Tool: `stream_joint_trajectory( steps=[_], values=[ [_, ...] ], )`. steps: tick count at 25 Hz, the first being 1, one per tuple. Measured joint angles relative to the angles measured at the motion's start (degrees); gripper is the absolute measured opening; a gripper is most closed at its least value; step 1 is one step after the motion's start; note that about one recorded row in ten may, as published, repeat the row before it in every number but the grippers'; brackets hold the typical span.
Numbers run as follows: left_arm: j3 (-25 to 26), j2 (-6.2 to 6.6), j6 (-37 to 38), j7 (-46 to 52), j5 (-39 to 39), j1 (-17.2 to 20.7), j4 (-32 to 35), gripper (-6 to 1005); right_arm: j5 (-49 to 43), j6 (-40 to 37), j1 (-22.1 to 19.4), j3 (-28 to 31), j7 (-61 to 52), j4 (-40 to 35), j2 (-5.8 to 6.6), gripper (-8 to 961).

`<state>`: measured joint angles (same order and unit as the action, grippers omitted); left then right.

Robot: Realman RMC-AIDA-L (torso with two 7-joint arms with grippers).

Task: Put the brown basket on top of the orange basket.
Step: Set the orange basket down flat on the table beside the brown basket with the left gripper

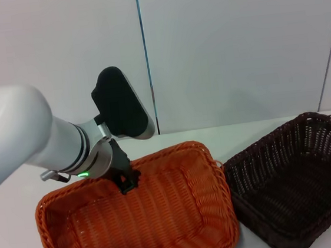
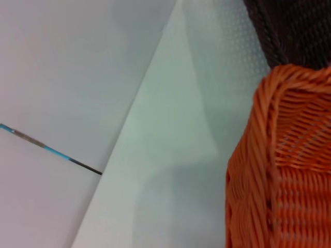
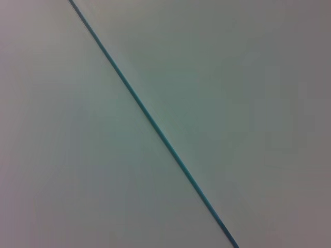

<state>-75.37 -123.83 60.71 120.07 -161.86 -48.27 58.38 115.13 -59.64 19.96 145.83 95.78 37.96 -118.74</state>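
The orange basket (image 1: 140, 221) stands on the white table at the front left in the head view. The brown basket (image 1: 296, 181) stands just to its right, their near corners almost touching, and it is empty. My left gripper (image 1: 126, 180) is down at the orange basket's far rim, reaching over it from the left. The left wrist view shows a corner of the orange basket (image 2: 282, 165) close up, with a bit of the brown basket (image 2: 295, 31) beyond it. My right gripper is out of view, and its wrist camera shows only wall.
The white table (image 1: 243, 133) runs back to pale wall panels with a thin blue seam (image 1: 146, 55). The left arm's white forearm (image 1: 24, 133) hangs over the table's left side.
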Motion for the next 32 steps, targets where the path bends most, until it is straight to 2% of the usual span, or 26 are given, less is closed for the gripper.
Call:
stream_joint_trajectory(
  steps=[6, 9, 13, 24, 32],
  values=[
    [-0.46, 0.27, -3.64, -3.73, -0.13, -2.18, -7.27, 148, 0.01, -0.05, 0.06, -0.07, -0.09, 0.04, 0.0, 792],
    [2.66, 0.43, -3.07, -5.67, -0.15, -4.59, -11.67, 147, 0.0, -0.11, 0.27, -0.13, -0.13, 0.06, 0.0, 792],
    [5.22, 0.99, -1.66, -7.88, -0.14, -6.17, -14.27, 146, 0.0, -0.13, 0.48, -0.34, -0.15, 0.09, 0.0, 792],
    [5.22, 1.3, -0.91, -8.61, -0.39, -6.26, -15.41, 148, 0.0, -0.13, 0.84, -0.92, -0.48, 0.1, 0.08, 792],
    [5.44, 0.83, -0.66, -8.07, -1.48, -5.95, -15.16, 147, 0.0, -0.12, 0.52, -1.24, -0.64, 0.1, 0.03, 792]
  ],
)
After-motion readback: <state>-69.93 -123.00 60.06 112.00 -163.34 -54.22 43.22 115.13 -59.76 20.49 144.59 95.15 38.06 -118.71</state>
